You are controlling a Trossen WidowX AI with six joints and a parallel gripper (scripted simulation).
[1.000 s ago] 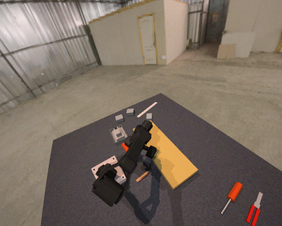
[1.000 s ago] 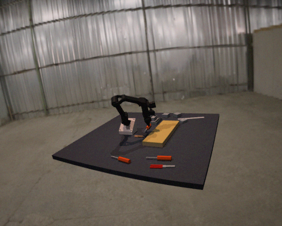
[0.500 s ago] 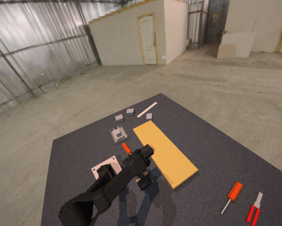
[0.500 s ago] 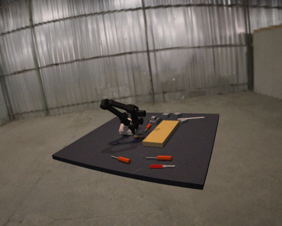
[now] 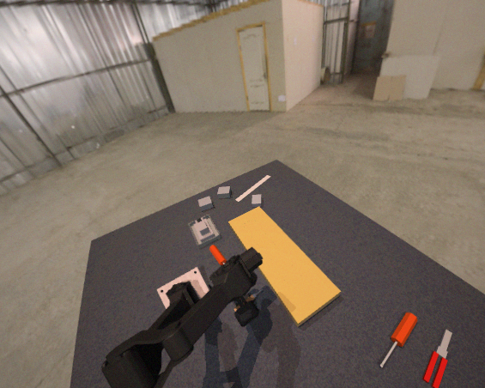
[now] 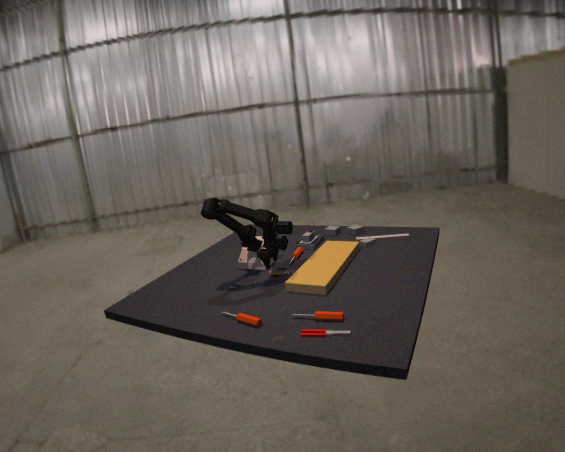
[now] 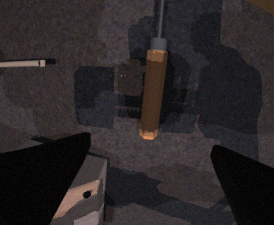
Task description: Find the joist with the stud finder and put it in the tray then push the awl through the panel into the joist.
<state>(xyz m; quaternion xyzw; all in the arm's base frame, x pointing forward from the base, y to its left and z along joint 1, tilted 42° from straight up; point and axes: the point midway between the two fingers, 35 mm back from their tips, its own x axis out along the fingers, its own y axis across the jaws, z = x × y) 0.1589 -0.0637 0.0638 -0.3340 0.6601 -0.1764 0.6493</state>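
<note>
The awl (image 7: 154, 94) (image 6: 279, 273) has a brown wooden handle and lies on the table between the arm's base and the panel, its shaft pointing away in the wrist view. My gripper (image 7: 152, 145) (image 6: 268, 266) is open and empty above the table, its fingertips on either side of the handle's near end in the wrist view. In the top view the arm partly hides the awl. The stud finder (image 5: 202, 226) (image 6: 308, 236) sits in the clear tray (image 5: 209, 243). The yellow floor panel (image 5: 284, 266) (image 6: 326, 265) lies flat; no joist or hole is visible.
An orange-handled screwdriver (image 5: 216, 254) (image 6: 297, 253) lies between tray and awl. The base plate (image 5: 177, 282) (image 7: 89, 174) is close to the awl. Another screwdriver (image 5: 404, 330) (image 6: 329, 316) and red pliers (image 6: 313, 333) lie farther off. Grey blocks (image 5: 224, 190) and a pale strip (image 5: 253, 188) lie beyond the panel.
</note>
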